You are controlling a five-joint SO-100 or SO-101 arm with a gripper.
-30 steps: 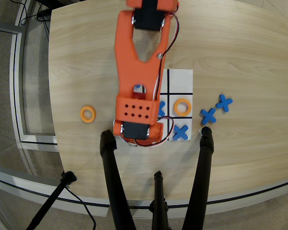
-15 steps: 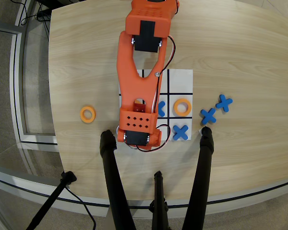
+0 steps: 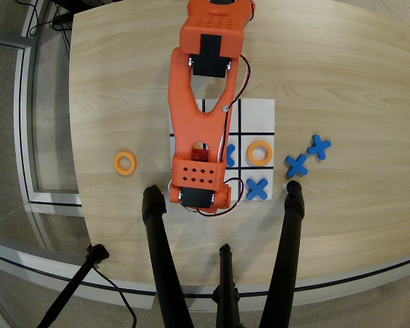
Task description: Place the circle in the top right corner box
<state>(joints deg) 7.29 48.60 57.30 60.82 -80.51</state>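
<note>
A: Where was the circle seen?

B: In the overhead view, 1 orange ring was lying flat on the bare wood, well apart from the paper grid and to its left. The circle for the task was judged to be another ring, at the grid's lower left cell. A 2nd orange ring was already resting inside the grid's right-hand middle cell.

A: How was the ring expected to handle?

B: It was judged light, stiff and thin, probably hard plastic, and likely to slide on the smooth table. A hold across the band, with 1 finger in the hole and 1 outside the rim, was thought the safest.

A: And the target box?

B: The cell at the grid's upper right was seen white and empty. Whether that was the corner meant by the task could not be settled from 1 view.

A: What else was noted?

B: 1 blue cross lay in the lower right cell, another was partly hidden by the arm, and 2 more crosses lay off the paper to the right.

A: What about the pincer?

B: The orange arm was stretched over the grid's left column. The gripper was hidden beneath the arm's body, so whether it was apart or together, and whether it held the circle, could not be told.
</note>
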